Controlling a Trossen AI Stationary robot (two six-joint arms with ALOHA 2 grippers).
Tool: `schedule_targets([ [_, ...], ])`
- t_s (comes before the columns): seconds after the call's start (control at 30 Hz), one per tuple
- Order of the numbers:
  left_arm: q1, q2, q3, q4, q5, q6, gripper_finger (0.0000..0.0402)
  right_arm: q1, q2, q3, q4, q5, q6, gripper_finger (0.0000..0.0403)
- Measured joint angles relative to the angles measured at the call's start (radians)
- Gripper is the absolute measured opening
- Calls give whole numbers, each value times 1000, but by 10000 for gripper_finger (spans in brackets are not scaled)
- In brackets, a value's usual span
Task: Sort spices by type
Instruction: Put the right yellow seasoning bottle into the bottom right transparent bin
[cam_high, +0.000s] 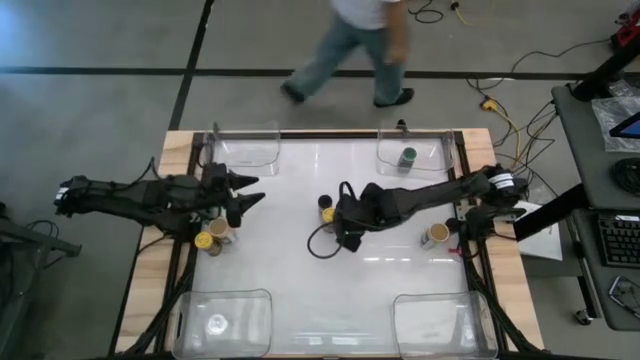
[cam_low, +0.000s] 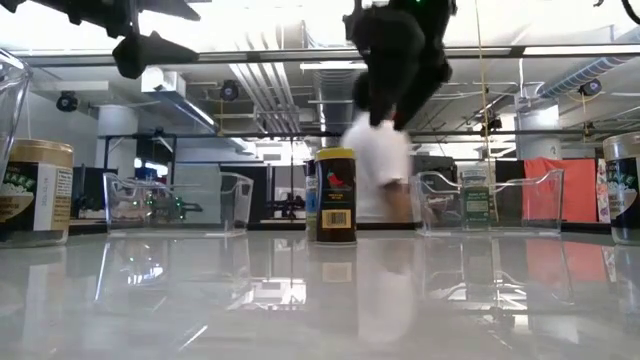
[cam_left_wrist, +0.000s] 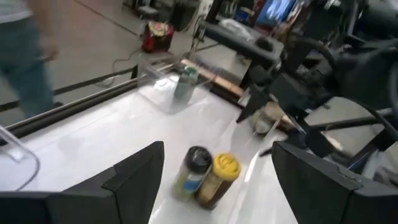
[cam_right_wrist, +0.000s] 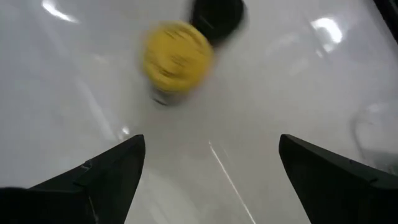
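Observation:
Two small spice jars stand together mid-table, one with a black lid (cam_high: 326, 202) and one with a yellow lid (cam_high: 328, 215). My right gripper (cam_high: 342, 232) hovers open just beside and above them; its wrist view looks down on the yellow lid (cam_right_wrist: 177, 55) and the black lid (cam_right_wrist: 216, 15). My left gripper (cam_high: 254, 190) is open and raised at the table's left. Below it stand a yellow-lidded jar (cam_high: 203, 241) and a tan-lidded jar (cam_high: 218, 230). A green-lidded jar (cam_high: 407, 157) stands in the far right tub. Another tan-lidded jar (cam_high: 437, 235) stands near the right edge.
Clear plastic tubs sit at the corners: far left (cam_high: 245, 148), far right (cam_high: 440, 150), near left (cam_high: 222, 322), near right (cam_high: 445, 322). A person (cam_high: 355, 50) walks past beyond the far edge. A dark cable loop (cam_high: 320, 245) hangs by the right gripper.

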Motion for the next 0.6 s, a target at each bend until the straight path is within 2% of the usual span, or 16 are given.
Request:
schedule_targets([
  [0.33, 0, 49, 0, -49, 7, -42, 283, -140, 90, -2, 26, 0, 31, 361],
  [0.47, -1, 55, 8, -64, 43, -83, 283, -158, 106, -2, 43, -3, 34, 361],
  [0.6, -1, 58, 20, -66, 63, -87, 283, -158, 98, -1, 90, -55, 35, 361],
])
